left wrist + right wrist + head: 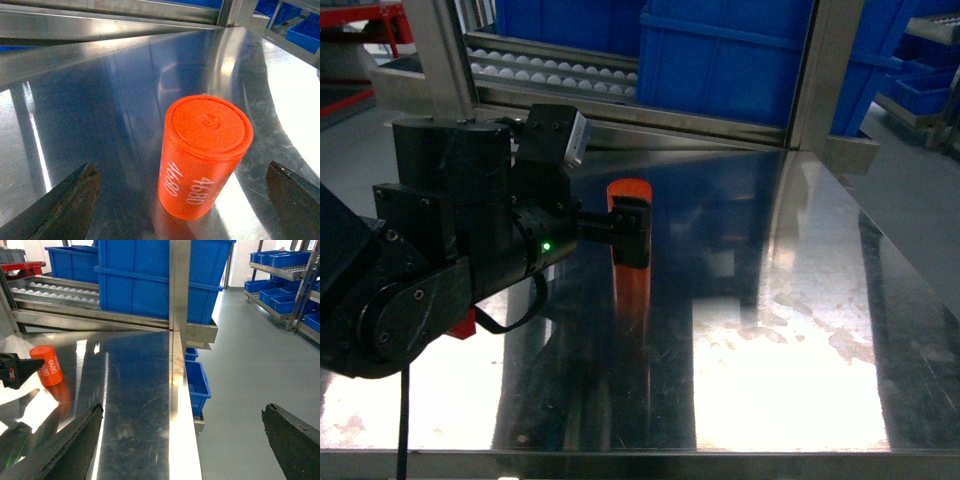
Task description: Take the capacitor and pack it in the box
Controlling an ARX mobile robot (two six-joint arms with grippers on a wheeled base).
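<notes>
Capacitor (pixel 202 157): orange cylinder, upright on steel table (pixel 790 330), long axis vertical, flat cap up, white "4680" printed down the side. Position: left-centre of table in head view, apart from the edges.

Left gripper (pixel 182 200): jaws spread wide, one finger either side of the capacitor, neither touching it in the wrist view.

Right gripper (pixel 182 440): jaws spread apart, nothing between them, hanging over the table's edge and grey floor.

Blue plastic bins (pixel 160 280): stacked behind the table on a roller rack (pixel 65 292); contents not visible.
</notes>
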